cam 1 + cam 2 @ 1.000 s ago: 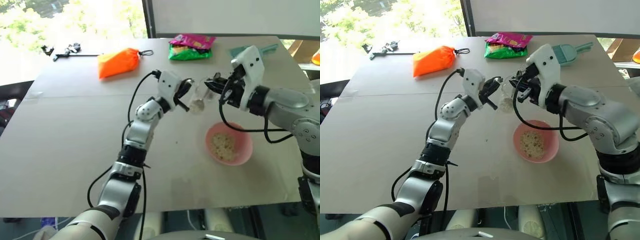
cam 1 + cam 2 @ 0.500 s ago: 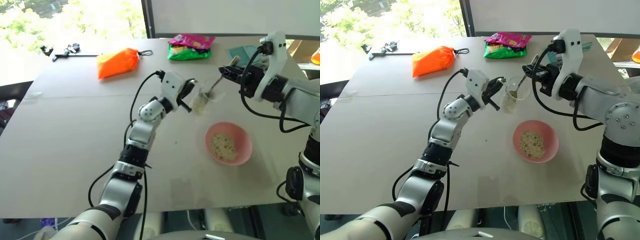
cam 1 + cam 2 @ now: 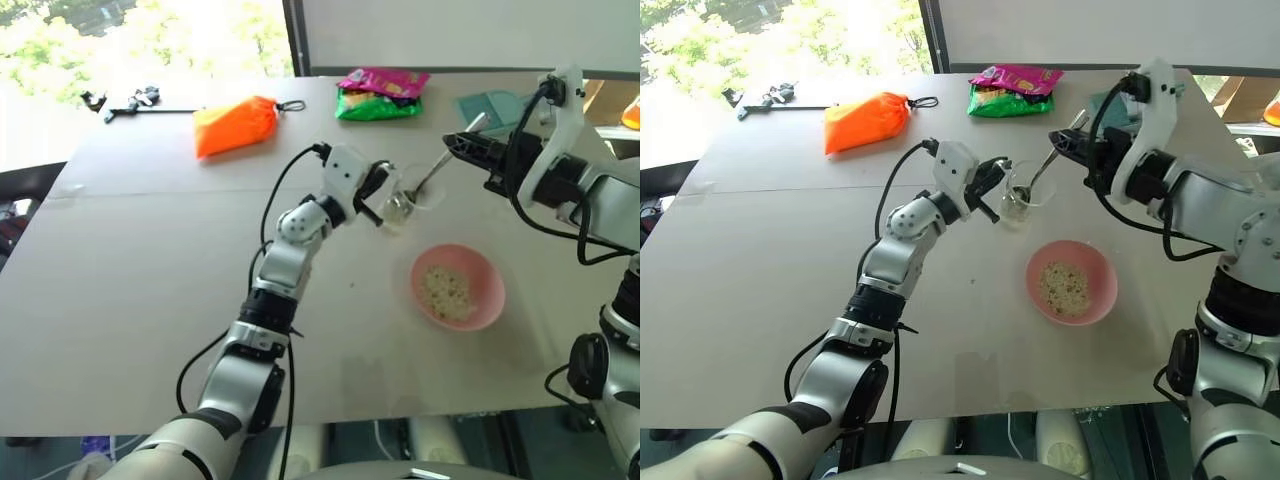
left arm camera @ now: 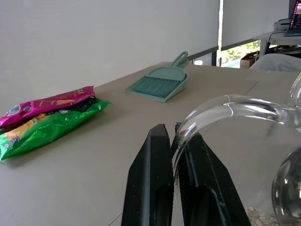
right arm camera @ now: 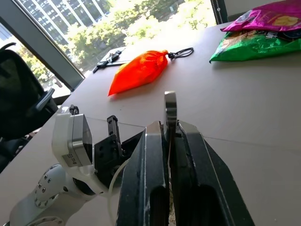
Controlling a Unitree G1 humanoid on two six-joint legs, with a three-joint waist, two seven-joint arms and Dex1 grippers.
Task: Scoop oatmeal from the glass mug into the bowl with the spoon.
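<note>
Left eye view: my right hand (image 3: 452, 143) pinches the slim shiny silver spoon (image 3: 431, 175), slanting down into the small clear glass mug (image 3: 404, 194).
My left hand (image 3: 378, 186) grips the mug's handle; the round pink plastic bowl (image 3: 489, 297) sits below-right, nearer my right arm.

A broad beige table (image 3: 150, 260) stands against a white wall (image 4: 108, 37); beyond its far edge, a window (image 3: 140, 35) (bright, with green trees outside) admits daylight.
</note>
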